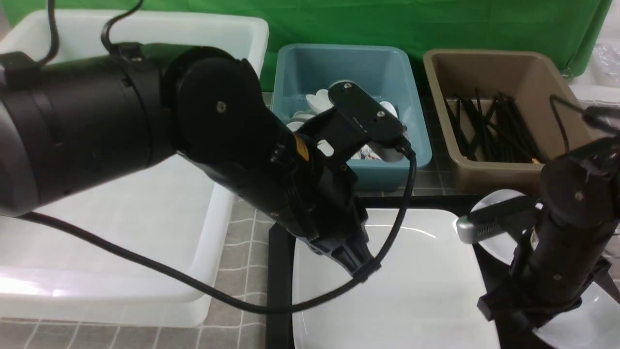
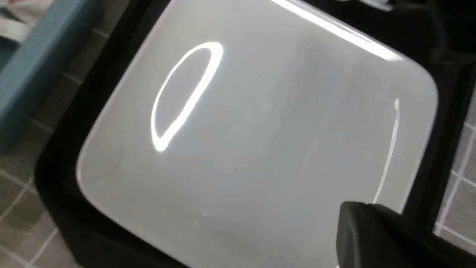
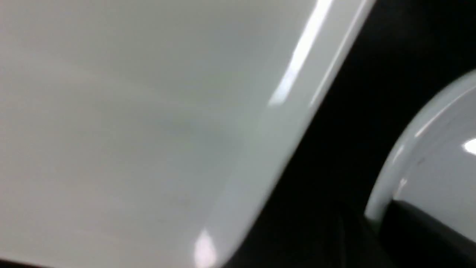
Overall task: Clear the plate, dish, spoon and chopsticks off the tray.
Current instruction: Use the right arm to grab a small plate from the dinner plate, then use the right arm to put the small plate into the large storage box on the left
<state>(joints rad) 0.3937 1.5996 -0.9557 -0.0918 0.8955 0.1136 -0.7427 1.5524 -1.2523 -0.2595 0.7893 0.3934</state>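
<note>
Left wrist cam shows most of the plate (image 2: 260, 149) flat on the tray (image 2: 55, 175), left side. In the front view the left tool (image 1: 357, 261) covers its far-left corner. Right tool (image 1: 528, 310) is down by the dish (image 3: 438, 149) at the tray's right edge. Left tool is closed, can't tell if the right tool is open or closed.

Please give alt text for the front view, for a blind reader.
A large white plate lies on a black tray, the left arm stretched over it, the right arm low over a white dish. Behind stand a white tub, a blue tub of spoons and a brown tub of black sticks.
</note>
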